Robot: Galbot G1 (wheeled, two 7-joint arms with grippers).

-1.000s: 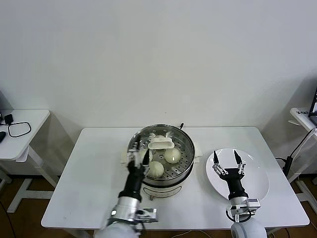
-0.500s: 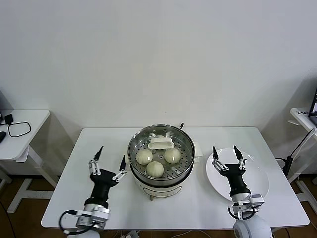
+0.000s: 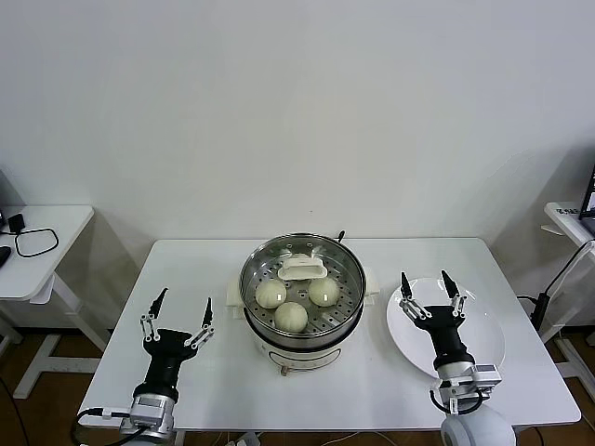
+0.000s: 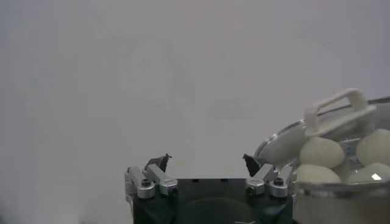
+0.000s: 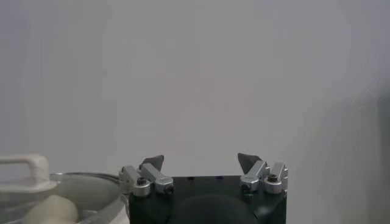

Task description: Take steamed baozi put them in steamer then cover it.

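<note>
The steel steamer (image 3: 346, 321) stands mid-table on its white base. Three baozi (image 3: 291, 317) show on its hole-dotted tray; a fourth is hidden. The glass cover's white handle (image 3: 303, 268) sits over the back part of the pot. In the left wrist view the cover (image 4: 286, 143) looks tilted, with buns (image 4: 321, 152) under it. My left gripper (image 3: 176, 316) is open and empty, above the table left of the steamer; it also shows in its wrist view (image 4: 205, 161). My right gripper (image 3: 427, 293) is open and empty over the white plate (image 3: 479, 339); it also shows in its wrist view (image 5: 201, 161).
The white plate at the right holds nothing. A small side table (image 3: 56, 223) with a black cable stands far left, and another table edge (image 3: 567, 218) far right. The steamer's rim (image 5: 91, 182) shows in the right wrist view.
My left gripper has drawn back from the steamer's front-left rim, leftward and toward me, and stands open. The right gripper has hardly moved.
</note>
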